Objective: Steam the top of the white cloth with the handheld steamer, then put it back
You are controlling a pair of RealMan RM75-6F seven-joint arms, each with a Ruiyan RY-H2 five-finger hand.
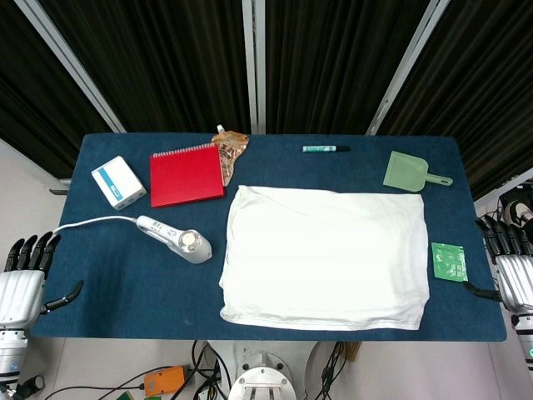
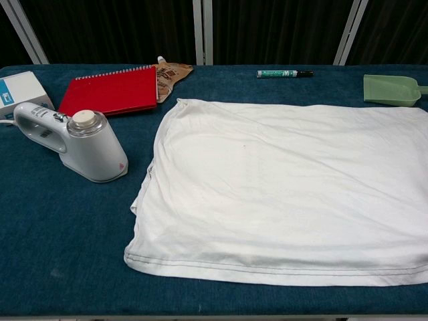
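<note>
The white cloth [image 1: 326, 257] [image 2: 287, 187] lies flat across the middle and right of the blue table [image 1: 133, 283]. The white handheld steamer [image 1: 176, 239] [image 2: 77, 142] stands on the table just left of the cloth, its cord trailing off to the left. My left hand [image 1: 23, 279] hangs off the table's left edge, fingers apart and holding nothing. Beside the table's right edge, my right hand [image 1: 510, 268] is also empty with its fingers spread. The chest view shows neither hand.
A red spiral notebook [image 1: 186, 174] [image 2: 110, 90], a brown pouch [image 1: 230, 150] and a white box [image 1: 118, 182] lie at the back left. A green marker [image 1: 325, 149], a green dustpan [image 1: 411, 172] and a small green packet [image 1: 449, 261] sit at the back and right.
</note>
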